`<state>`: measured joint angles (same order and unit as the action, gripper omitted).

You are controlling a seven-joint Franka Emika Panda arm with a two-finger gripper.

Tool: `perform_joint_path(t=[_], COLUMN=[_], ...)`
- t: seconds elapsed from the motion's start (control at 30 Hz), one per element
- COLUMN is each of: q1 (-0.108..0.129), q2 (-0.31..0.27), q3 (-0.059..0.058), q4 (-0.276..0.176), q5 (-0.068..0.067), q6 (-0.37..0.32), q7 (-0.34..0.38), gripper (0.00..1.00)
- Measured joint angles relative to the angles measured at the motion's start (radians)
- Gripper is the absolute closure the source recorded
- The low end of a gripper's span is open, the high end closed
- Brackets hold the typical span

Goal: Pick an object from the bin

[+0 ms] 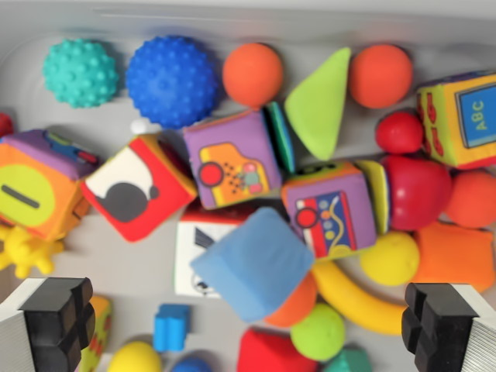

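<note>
Your gripper (248, 329) hangs with jaws spread wide, gripping nothing, above the bin (108, 248). Directly between the fingers (58, 318) lies the blue foam block (252, 263), mid-bin, atop other toys.

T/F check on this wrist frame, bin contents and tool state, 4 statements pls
1. The tool is open, holding nothing. True.
2. The blue spiky ball sits to the wrist view's left of the teal spiky ball. False: it sits to its right.
3. The light blue foam block lies between the two fingers, on top of other toys. True.
4. The green wedge lies between two blue balls. False: the balls flanking it are orange.
</note>
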<state>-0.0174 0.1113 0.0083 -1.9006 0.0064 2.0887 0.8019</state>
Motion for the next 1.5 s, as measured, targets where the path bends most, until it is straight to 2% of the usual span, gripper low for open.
perform_joint_path(t=[0.47,0.8,1.17,1.5], q1=[0.000,0.000,0.002,0.005], q2=[0.000,-0.003,-0.013,-0.020], q3=[0.000,0.000,0.000,0.000], q4=[-0.002,-0.029,-0.099,-0.179], q5=[0.000,0.000,-0.001,-0.004], q6=[0.000,0.017,0.065,0.125], q7=[0.002,0.038,0.128,0.243], gripper=[0.00,0.00,0.00,0.00])
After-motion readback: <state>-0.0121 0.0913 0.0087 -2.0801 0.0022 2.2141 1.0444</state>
